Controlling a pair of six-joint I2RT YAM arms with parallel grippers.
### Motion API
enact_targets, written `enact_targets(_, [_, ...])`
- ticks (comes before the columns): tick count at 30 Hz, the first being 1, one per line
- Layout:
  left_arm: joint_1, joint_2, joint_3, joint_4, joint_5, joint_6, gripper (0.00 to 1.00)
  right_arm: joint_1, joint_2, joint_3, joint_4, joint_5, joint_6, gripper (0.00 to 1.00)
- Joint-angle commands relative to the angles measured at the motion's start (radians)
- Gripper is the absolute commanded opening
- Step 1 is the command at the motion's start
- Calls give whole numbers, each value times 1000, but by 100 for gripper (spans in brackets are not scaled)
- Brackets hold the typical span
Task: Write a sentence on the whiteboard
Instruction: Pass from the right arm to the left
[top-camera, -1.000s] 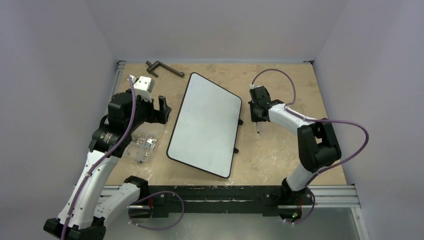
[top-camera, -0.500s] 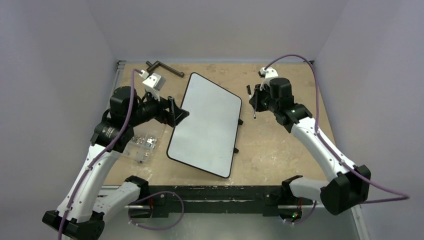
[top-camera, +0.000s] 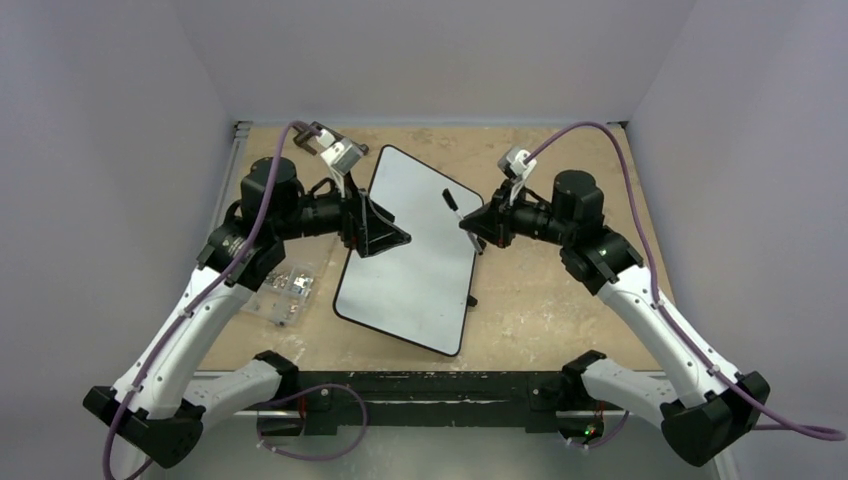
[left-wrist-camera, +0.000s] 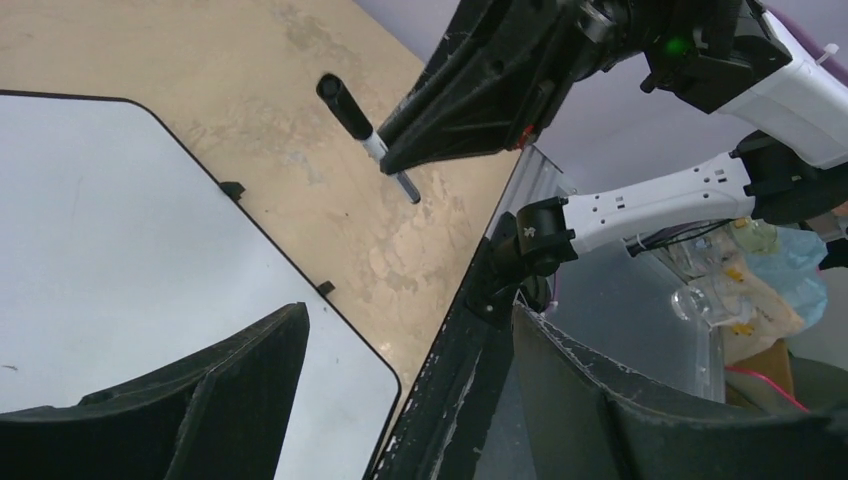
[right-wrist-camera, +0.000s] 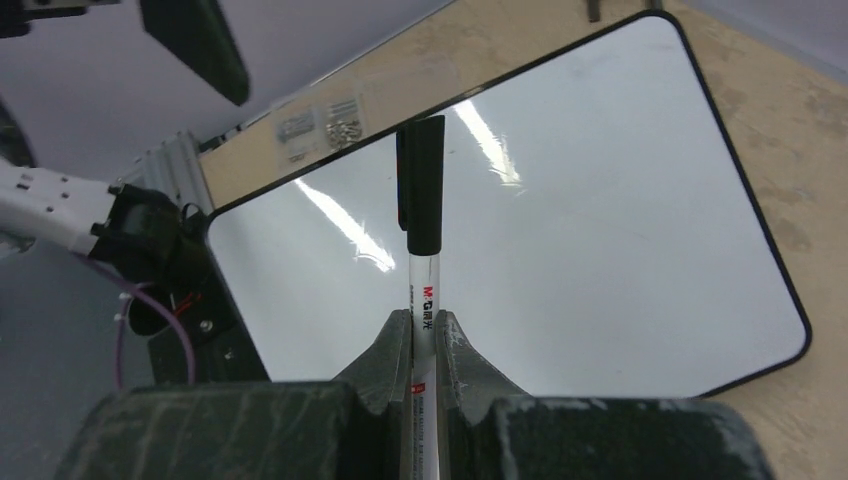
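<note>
- Top external shows us the large white rectangular whiteboard with a thin black rim (top-camera: 405, 290). It lies flat and skewed at the middle of the tan table (top-camera: 560, 300).
- Our right gripper (top-camera: 470, 226) pinches a clear-barrelled marker with a black cap (top-camera: 451, 199) above the board's far right edge, with the cap pointing left.
- Our left gripper (top-camera: 392, 226) hovers over the board's far left part, jaws spread.
- We see a clear plastic box of screws (top-camera: 285, 288) just left of the board.
</note>
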Motion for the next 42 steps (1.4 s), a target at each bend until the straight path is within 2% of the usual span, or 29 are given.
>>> enact_targets(1, [-43,52,55,19,18,-54,71,99,-23,7,40,-62,-67,0])
enact_targets(7, [-87,101,69,0,-27,-68,64,207,-20,0,31,-10,-101,0])
enact_targets(14, [-88,126,71,-10,-56,-95,53,272,10,29,-7,38,-146,0])
enact_targets(21, [-89,146,64,-14,-53,-95,36,301,17,28,-10,85,-157,0])
enact_targets(27, [-88,153,35,1,-30,-93,34,309,30,33,0,78,-162,0])
enact_targets(30, [-89,167,33,7,-11,-96,29,313,30,33,7,68,-167,0])
enact_targets(42, [-88,171,26,9,10,-110,19,317,27,31,8,96,-185,0])
